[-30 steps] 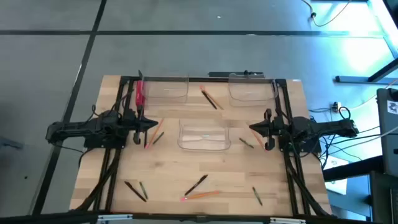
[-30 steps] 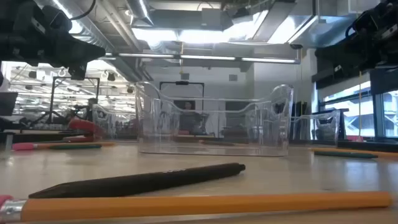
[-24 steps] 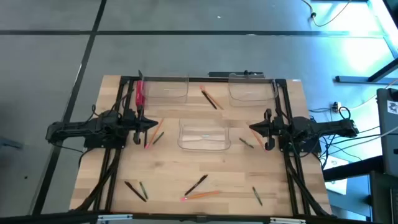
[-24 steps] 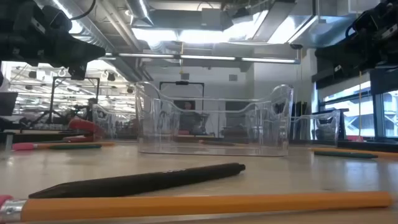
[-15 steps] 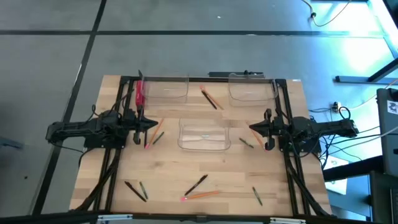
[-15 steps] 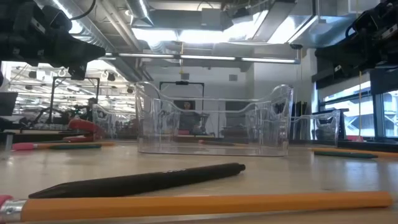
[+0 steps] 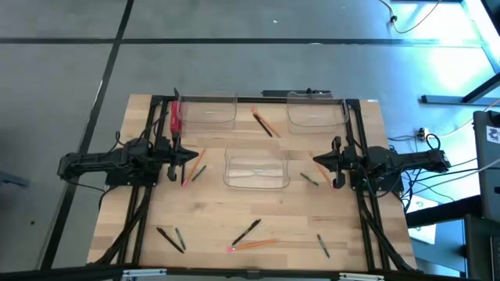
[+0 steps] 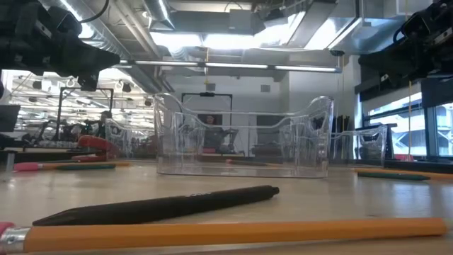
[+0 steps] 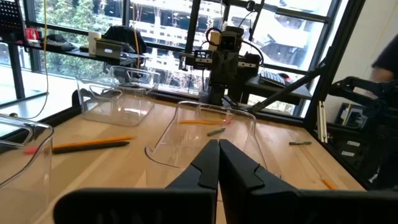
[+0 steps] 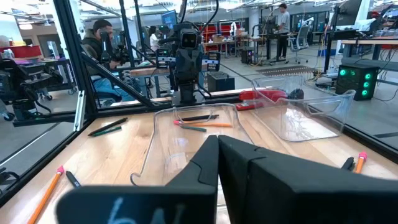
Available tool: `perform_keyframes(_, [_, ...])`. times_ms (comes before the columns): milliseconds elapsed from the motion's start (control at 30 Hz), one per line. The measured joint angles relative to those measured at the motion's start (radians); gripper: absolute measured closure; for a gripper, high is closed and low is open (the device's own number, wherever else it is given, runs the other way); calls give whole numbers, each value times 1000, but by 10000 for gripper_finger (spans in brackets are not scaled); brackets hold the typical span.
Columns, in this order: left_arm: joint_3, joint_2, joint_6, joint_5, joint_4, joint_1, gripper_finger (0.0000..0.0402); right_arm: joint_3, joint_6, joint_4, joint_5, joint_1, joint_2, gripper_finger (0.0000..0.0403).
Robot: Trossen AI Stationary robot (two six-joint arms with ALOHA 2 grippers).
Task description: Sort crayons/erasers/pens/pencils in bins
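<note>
From above, three clear bins sit on the table (image 7: 156,211): one at the far left (image 7: 209,112), one at the far right (image 7: 316,110), one in the middle (image 7: 256,170). All look empty. The left gripper (image 7: 194,156) and right gripper (image 7: 316,160) hang at either side of the middle bin, fingers pressed together, holding nothing. Orange pencils, black pens and short green crayons lie scattered: a pencil (image 7: 251,244) and pen (image 7: 247,231) at the near edge, a crayon (image 7: 323,245) to their right.

At table height, the pencil (image 8: 226,234) lies nearest, the pen (image 8: 159,206) just behind it, the middle bin (image 8: 244,138) beyond.

The left wrist shows closed fingers (image 9: 217,165) pointing at the middle bin (image 9: 208,134).

The right wrist shows closed fingers (image 10: 217,163), the bin (image 10: 186,140), and a seated person (image 10: 99,40) behind.
</note>
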Motion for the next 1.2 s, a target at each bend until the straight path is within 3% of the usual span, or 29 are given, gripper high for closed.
perform_keyframes(533, [0, 0, 0, 0, 0, 0, 401, 0, -1, 16, 1, 0, 0, 397])
perform_keyframes(800, [0, 0, 0, 0, 0, 0, 401, 0, -86, 315, -5, 0, 0, 397])
perform_keyframes(1000, [0, 0, 0, 0, 0, 0, 401, 4, -364, 555, -65, -1, -1, 397])
perform_keyframes(1100, [0, 0, 0, 0, 0, 0, 401, 42, -386, 515, -50, -1, 3, 397])
perform_keyframes(1200, [0, 0, 0, 0, 0, 0, 401, 119, -393, 379, 42, -1, 14, 397])
